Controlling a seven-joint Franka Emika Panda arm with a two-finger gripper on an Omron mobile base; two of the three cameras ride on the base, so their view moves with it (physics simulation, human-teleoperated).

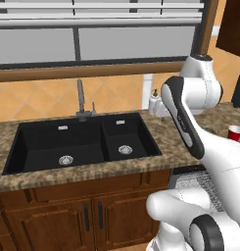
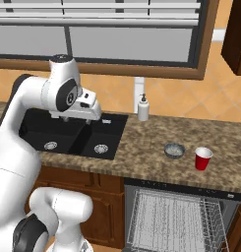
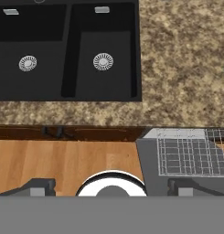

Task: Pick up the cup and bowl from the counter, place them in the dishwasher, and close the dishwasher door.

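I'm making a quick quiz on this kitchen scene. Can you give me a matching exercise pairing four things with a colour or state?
Things:
1. cup
2. bowl
3. sink
4. dishwasher

Descriptions:
A. black, with two basins
B. red, standing on the counter
C. open, wire rack showing
D. grey, just left of the cup in the right base view

Pairs: 1-B, 2-D, 3-A, 4-C

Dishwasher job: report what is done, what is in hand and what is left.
Done: nothing yet. The dishwasher stands open with its wire rack holding no dishes, while the cup and the bowl sit side by side on the counter.
In hand: nothing. The gripper is open, up over the sink.
Left: load cup and bowl, then shut the door.
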